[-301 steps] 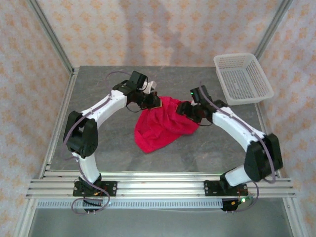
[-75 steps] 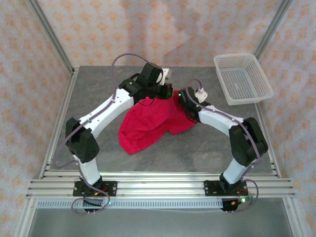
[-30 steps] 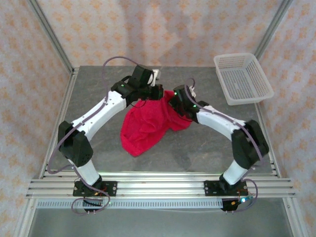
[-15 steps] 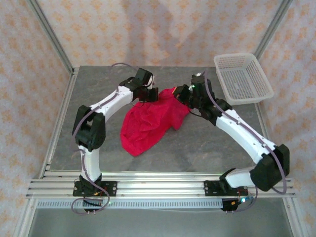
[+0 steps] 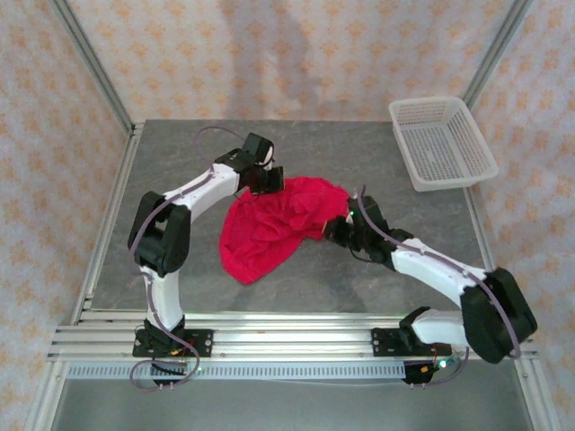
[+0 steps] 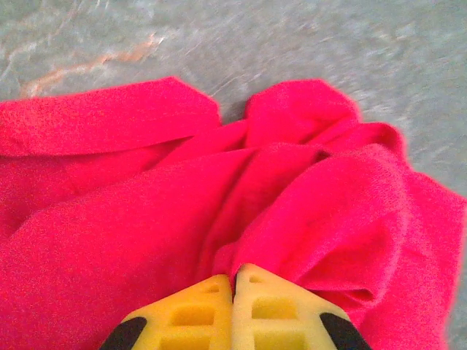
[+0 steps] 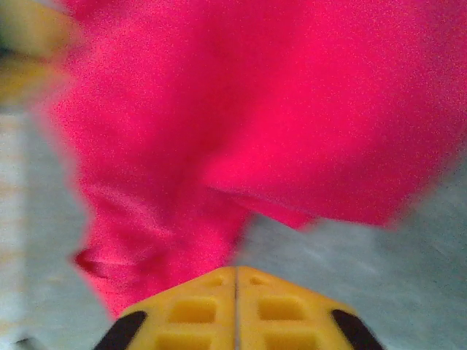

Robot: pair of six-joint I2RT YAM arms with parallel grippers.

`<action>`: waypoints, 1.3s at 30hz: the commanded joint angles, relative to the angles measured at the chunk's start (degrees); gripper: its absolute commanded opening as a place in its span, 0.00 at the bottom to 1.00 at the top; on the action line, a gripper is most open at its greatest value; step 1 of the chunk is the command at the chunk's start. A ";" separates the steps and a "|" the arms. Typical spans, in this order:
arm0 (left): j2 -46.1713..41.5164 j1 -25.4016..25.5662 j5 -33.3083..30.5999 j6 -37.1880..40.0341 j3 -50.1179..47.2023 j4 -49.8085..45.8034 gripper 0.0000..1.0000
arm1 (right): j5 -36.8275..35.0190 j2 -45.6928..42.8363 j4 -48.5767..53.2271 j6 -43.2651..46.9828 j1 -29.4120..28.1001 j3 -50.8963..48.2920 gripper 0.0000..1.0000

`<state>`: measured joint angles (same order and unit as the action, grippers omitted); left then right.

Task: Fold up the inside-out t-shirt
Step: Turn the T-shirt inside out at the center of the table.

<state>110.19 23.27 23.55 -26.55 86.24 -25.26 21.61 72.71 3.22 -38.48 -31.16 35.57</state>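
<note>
**Crimson t-shirt bunched mid-bench, both sets of jaws clenched on it**

Red cloth is what you are looking at in both wrist views. From above, the t-shirt (image 5: 268, 226) lies crumpled in the middle of the grey bench (image 5: 180, 260), between your two arms. It is wide at its far edge and narrows to a rounded point toward the near side.

Your left arm (image 5: 202, 189) reaches to the shirt's far left corner. In the left wrist view the left jaws are pressed flat together, and a fold of the t-shirt (image 6: 241, 197) is pinched at their tips, with creases fanning away from them.

Your right arm (image 5: 422, 265) lies low across the bench, its end at the shirt's right edge. The right wrist view is blurred. It does show the right jaws closed tight, with the t-shirt (image 7: 241, 109) running right up to their tips, so they appear to grasp the cloth too.

The white mesh basket (image 5: 442, 144) sits at the far right corner, well apart from the shirt.
</note>
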 commanded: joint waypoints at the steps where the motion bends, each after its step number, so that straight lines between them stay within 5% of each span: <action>1: -5.71 0.64 -1.02 1.32 -0.95 -0.70 0.05 | -3.41 0.70 -1.57 -1.13 -0.31 4.74 0.20; 3: -7.95 0.63 -3.08 2.73 -1.58 -3.00 0.16 | -3.03 3.70 0.48 -0.23 -0.64 8.64 0.35; 7: -12.51 0.59 -5.79 4.54 -3.39 -7.07 0.26 | -4.64 8.86 5.13 1.91 -3.44 15.59 0.43; 11: -17.64 0.63 -4.53 4.89 -8.12 -7.81 0.27 | -8.65 13.08 10.05 3.82 -5.91 20.68 0.53; 19: -25.43 1.97 3.41 1.60 -18.12 -2.29 0.21 | -12.22 22.45 22.04 6.25 -6.29 30.40 0.56; 22: -25.78 3.54 4.49 0.70 -20.94 0.31 0.19 | -13.93 25.55 24.90 6.99 -6.28 33.41 0.47; 25: -24.59 5.82 5.90 -1.20 -22.79 3.84 0.19 | -15.26 25.32 25.61 7.00 -6.26 35.29 0.11; 27: -23.37 7.62 7.72 -2.38 -23.34 6.88 0.21 | -15.77 23.77 25.68 6.72 -6.28 35.91 0.00; 39: -17.43 10.13 8.40 1.90 -22.79 15.24 0.38 | -10.50 13.13 19.36 2.51 -4.86 30.08 0.00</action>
<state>91.11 33.34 32.01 -27.00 62.83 -13.08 9.50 88.71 25.32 -33.82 -36.58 67.88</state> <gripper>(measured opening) 0.380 0.045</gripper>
